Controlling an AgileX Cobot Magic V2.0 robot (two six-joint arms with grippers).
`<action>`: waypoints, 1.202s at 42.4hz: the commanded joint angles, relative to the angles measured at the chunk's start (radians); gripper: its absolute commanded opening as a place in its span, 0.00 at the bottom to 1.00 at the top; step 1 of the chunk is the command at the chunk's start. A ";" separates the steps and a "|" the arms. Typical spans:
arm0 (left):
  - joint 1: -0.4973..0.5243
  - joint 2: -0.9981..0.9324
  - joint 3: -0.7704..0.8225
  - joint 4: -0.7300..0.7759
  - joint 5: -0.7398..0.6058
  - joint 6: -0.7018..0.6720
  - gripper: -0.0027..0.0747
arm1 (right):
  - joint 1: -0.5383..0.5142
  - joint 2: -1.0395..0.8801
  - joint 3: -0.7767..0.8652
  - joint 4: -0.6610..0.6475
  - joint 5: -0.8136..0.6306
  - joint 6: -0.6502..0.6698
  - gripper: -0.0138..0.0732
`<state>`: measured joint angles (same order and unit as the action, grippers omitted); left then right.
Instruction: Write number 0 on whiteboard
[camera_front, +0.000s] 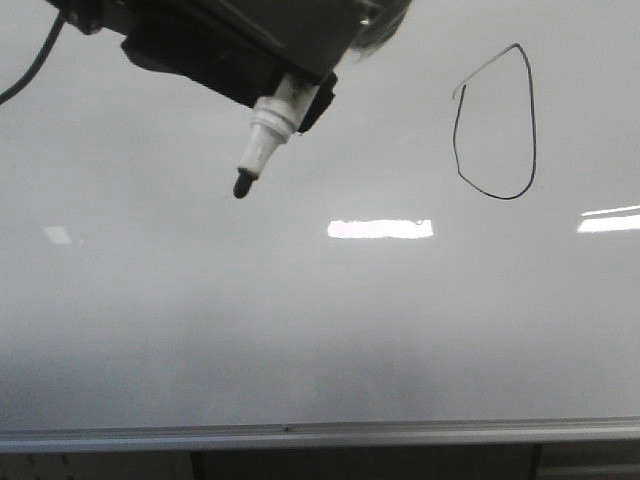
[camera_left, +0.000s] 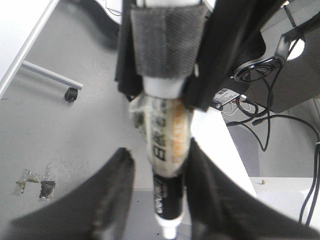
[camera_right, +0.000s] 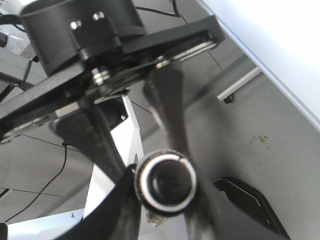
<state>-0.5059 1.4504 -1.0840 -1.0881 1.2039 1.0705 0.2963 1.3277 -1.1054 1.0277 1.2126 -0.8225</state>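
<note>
A black loop, the number 0, is drawn at the upper right of the whiteboard, its upper-left stroke faint and grey. A marker is seen at the upper left of the front view, its dark tip apart from the loop. Which arm carries it cannot be settled from that view.

In the left wrist view, a marker is between the left gripper's closing fingers. In the right wrist view, a round ringed end, probably of the same marker, is clamped by the right gripper.

1 risk is judged: if the tip is dragged across the board while being withdrawn, a stray line would be left. The faint stroke may also leave the 0 reading as unclosed.

Whether the tip touches the board cannot be told. The holding arm is cropped at the top edge, and the board's sides are cut off.
</note>
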 joint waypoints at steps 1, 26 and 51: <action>-0.007 -0.037 -0.031 -0.073 0.061 0.002 0.14 | 0.003 -0.024 -0.023 0.090 -0.013 -0.018 0.09; -0.007 -0.037 -0.031 -0.039 0.061 0.002 0.01 | 0.003 -0.024 -0.023 0.169 -0.067 -0.034 0.53; 0.187 -0.035 -0.031 0.372 -0.376 -0.400 0.01 | 0.001 -0.478 0.192 -0.033 -0.691 -0.039 0.48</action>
<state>-0.3748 1.4499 -1.0876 -0.7366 0.9209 0.7775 0.2963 0.9480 -0.9639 0.9775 0.6815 -0.8565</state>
